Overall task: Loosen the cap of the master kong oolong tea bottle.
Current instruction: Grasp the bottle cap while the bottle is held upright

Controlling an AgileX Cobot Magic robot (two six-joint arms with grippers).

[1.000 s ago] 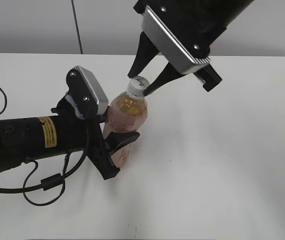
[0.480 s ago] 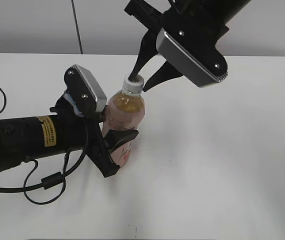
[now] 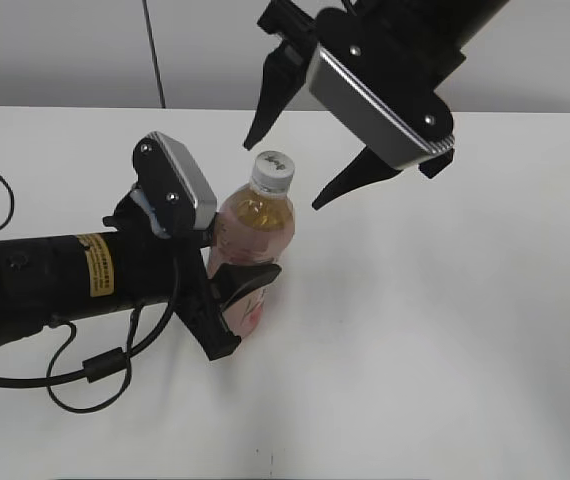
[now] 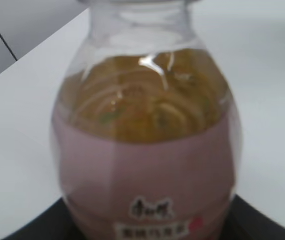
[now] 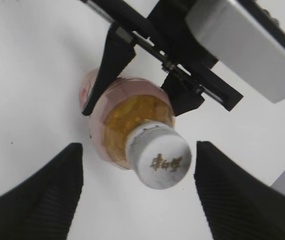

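**Right tool spread wide above the cap, left tool clamped on the bottle**

You have the white bench (image 3: 445, 340) under everything, and the bottle (image 3: 250, 235) is your landmark: it is held tilted, its top leaning to the right, left of the middle in the exterior view.

To the left of the bottle lies your left arm (image 3: 55, 285), stretched out low along the bench with a yellow sticker on its black barrel. Its left tool (image 3: 227, 290) is closed around the bottle's lower body, on the pink label; one dark finger wraps the near side of the bottle. In the left wrist view the bottle (image 4: 145, 145) fills the frame, amber tea above the pink label, with dark tool parts showing at the bottom corners.

Above and to the right of the bottle hangs your right arm. Its right tool (image 3: 295, 165) is wide open and holds nothing. One finger (image 3: 265, 100) points down left of the bottle's top and the other sits to its right, both clear of it. The right wrist view looks straight down between the two ribbed pads (image 5: 37, 195) onto the bottle, and neither pad touches it.

On top of the bottle sits the cap (image 3: 273, 170), white with a small dark mark, seated on the neck. From the right wrist view the cap (image 5: 158, 156) lies between the open fingers, well apart from both.
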